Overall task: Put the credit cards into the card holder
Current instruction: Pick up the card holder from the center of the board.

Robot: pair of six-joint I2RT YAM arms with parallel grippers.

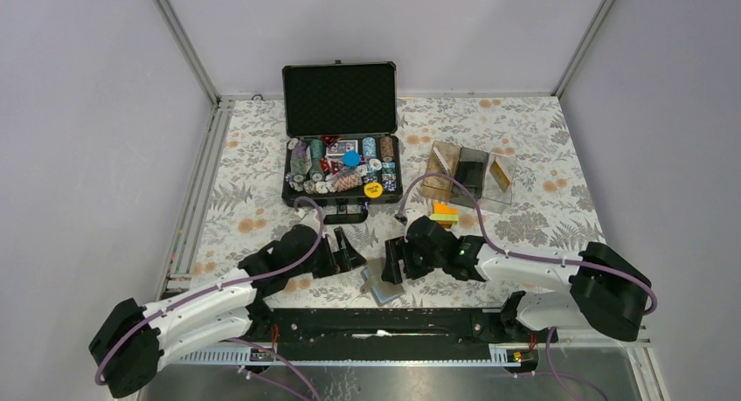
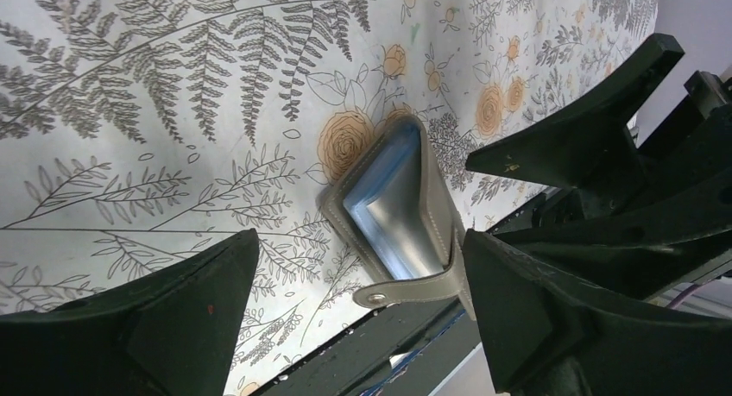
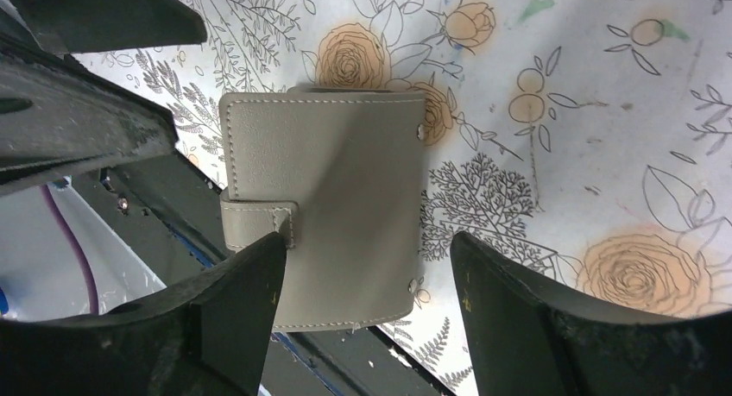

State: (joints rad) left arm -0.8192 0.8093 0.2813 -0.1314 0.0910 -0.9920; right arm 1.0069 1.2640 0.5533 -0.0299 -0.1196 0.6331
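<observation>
The card holder [image 1: 381, 286], a grey bifold wallet with a snap strap, lies at the table's near edge between both grippers. In the left wrist view the card holder [image 2: 406, 215] stands partly open, showing its light blue inside, with its cover leaning against my right-hand finger [image 2: 518, 310]. My left gripper [image 2: 358, 241] is open; in the top view it [image 1: 348, 254] sits just left of the holder. My right gripper [image 3: 367, 241] is open over the holder's grey outside [image 3: 337, 180]; in the top view it [image 1: 392, 267] touches the holder's right side. The orange, yellow and green credit cards [image 1: 446, 214] lie stacked behind the right gripper.
An open black chip case [image 1: 341, 169] full of chips stands at the back centre. A clear brownish acrylic box [image 1: 469, 176] stands to its right. A black rail [image 1: 376, 321] runs along the table's near edge, just below the holder.
</observation>
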